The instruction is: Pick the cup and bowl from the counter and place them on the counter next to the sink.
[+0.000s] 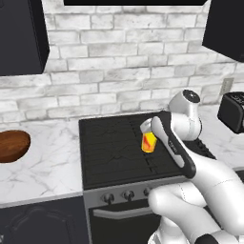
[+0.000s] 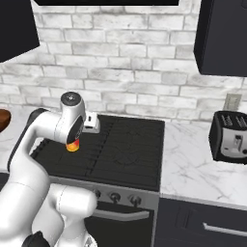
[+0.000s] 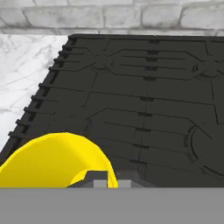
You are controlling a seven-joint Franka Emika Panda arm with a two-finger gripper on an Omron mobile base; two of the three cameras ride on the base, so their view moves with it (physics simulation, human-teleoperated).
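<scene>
The yellow cup with its red-orange pattern hangs in the air over the black stovetop, held at its rim by my gripper, which is shut on it. From the right base view the cup peeks out under the hand. In the hand view the cup's yellow rim curves beside the fingertips. The dark reddish-brown bowl rests on the white marble counter at the far left, well apart from the gripper; its edge shows at the left border. The sink is out of view.
A black toaster stands on the counter right of the stove, under a wall outlet. Dark cabinets hang at the upper left and upper right. The stove's knobs and oven handle face the base. A brick wall closes the back.
</scene>
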